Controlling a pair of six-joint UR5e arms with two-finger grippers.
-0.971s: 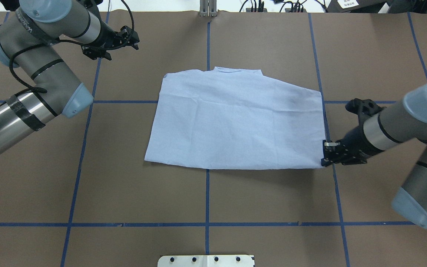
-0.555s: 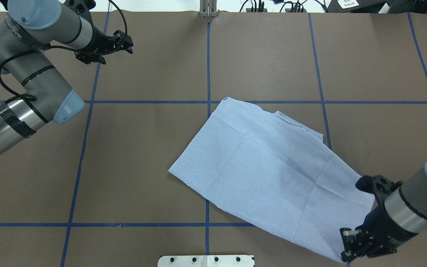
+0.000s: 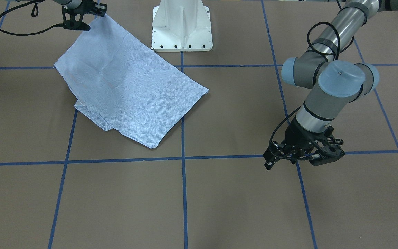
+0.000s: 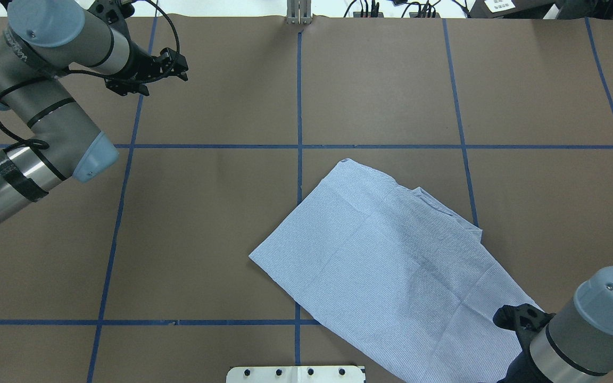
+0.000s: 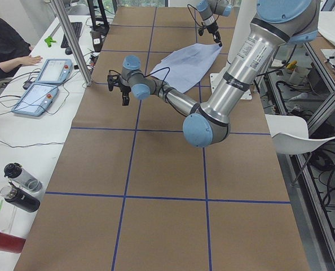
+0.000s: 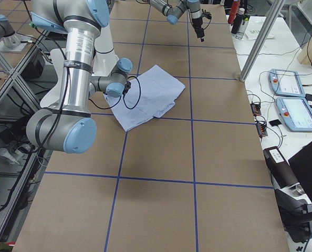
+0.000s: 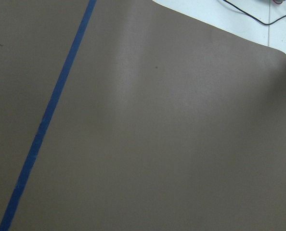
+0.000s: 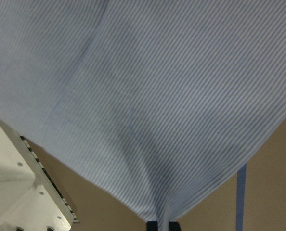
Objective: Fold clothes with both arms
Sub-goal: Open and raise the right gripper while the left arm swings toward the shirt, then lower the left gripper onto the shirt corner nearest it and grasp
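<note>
The light blue pinstriped shirt (image 4: 391, 276) lies folded and skewed on the brown table, back side up, with its collar edge (image 3: 92, 116) toward the table's far side. My right gripper (image 3: 99, 12) is shut on one hem corner and holds it lifted next to the pedestal. In the right wrist view the cloth (image 8: 143, 96) fans out from the pinching fingertips (image 8: 151, 225). My left gripper (image 4: 181, 65) is open and empty over bare table at the far left, well away from the shirt; it also shows in the front view (image 3: 268, 161).
The white pedestal base (image 3: 181, 27) stands at the near edge beside the held corner. Blue tape lines (image 4: 298, 175) grid the table. An operator (image 5: 4, 39), teach pendants (image 5: 49, 70) and bottles (image 5: 21, 186) are at the far side.
My right gripper has dragged the shirt from the table's centre toward the near right, turning it askew. My left arm has drawn back slightly to the far left.
</note>
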